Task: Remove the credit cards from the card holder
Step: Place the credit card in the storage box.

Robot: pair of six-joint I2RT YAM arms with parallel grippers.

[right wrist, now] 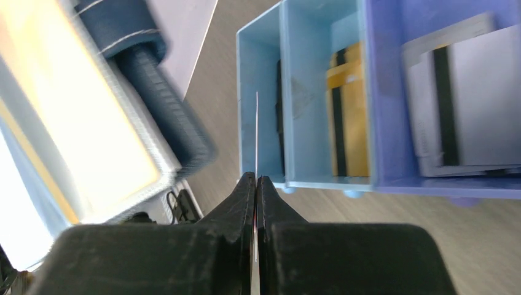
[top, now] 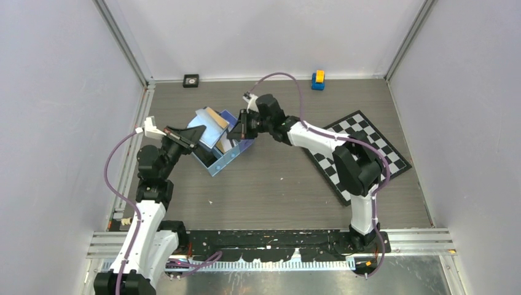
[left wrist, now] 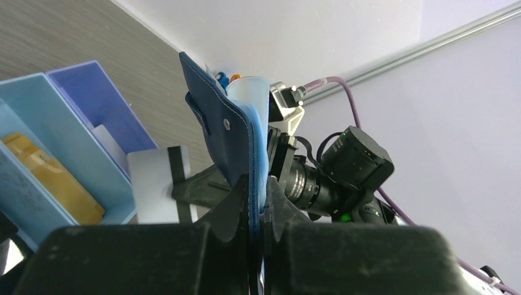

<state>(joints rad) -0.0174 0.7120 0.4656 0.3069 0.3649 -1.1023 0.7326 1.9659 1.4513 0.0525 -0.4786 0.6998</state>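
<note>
My left gripper point(left wrist: 258, 192) is shut on the lower edge of the card holder point(left wrist: 222, 126), a navy wallet held upright and open in the air, light blue inside point(top: 206, 126). My right gripper point(right wrist: 256, 182) is shut on a thin credit card point(right wrist: 256, 132), seen edge-on over the tray's leftmost compartment. In the left wrist view that card point(left wrist: 152, 187) is silver-grey with a black stripe, and it hangs just right of the tray. In the top view the left gripper point(top: 189, 136) and the right gripper point(top: 237, 131) face each other closely over the tray.
A three-compartment tray point(top: 228, 158) sits below the grippers. Its middle light-blue compartment holds an orange-gold card point(right wrist: 349, 117), and its purple compartment holds grey striped cards point(right wrist: 464, 104). A checkerboard point(top: 387, 150) lies to the right. A small blue-and-yellow block point(top: 317, 80) stands by the back wall.
</note>
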